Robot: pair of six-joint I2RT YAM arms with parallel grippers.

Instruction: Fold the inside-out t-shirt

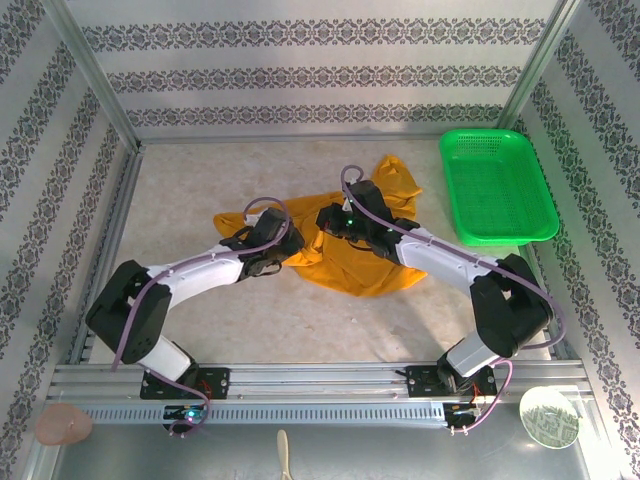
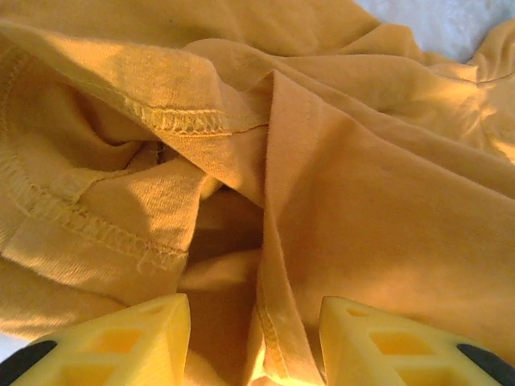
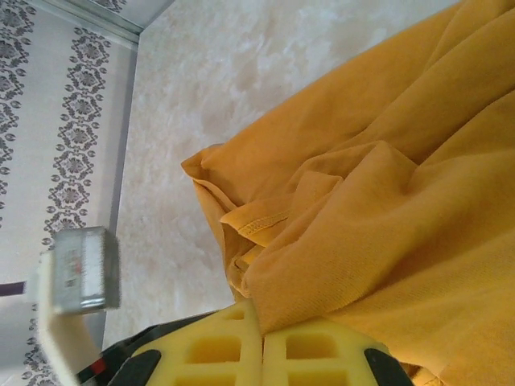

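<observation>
- The inside-out t-shirt (image 1: 360, 265) is lying crumpled mid-table (image 1: 250, 320), between the two wrists and partly under them.
- In the top view one lobe of the cloth is reaching toward the far wall near the green basket (image 1: 500, 238), not touching it. A thin strip is poking out to the left behind the left arm.
- The basket is sitting at the far right corner, apart from both arms.
- The left gripper (image 1: 278, 248) is sitting low on the shirt's left edge, pointing toward the middle.
- In the left wrist view the left gripper (image 2: 253, 318) is standing released, its yellow fingers (image 2: 149, 330) clearly apart.
- A raised fold with a stitched edge is running down into the gap between them. No squeeze on it is showing.
- Above the fingers, a stitched hem (image 2: 185, 121) is curling over a dark pocket in the fabric. The overlock seams are facing outward.
- The right gripper (image 1: 335, 222) is sitting over the shirt's upper middle, close to the left one, but the two are not touching.
- In the right wrist view the right gripper (image 3: 259, 314) is clenched, tips meeting flush and pinching a bunched fold of the shirt right at the tips.
- Cloth is fanning out from that pinch across the right of the frame, and a hemmed corner is hanging loose just beyond it.
- Bare tabletop (image 3: 241, 72) and the patterned wall (image 3: 72, 121) are showing past the fabric edge.
- Print and label: cannot tell, as neither is facing a camera.
</observation>
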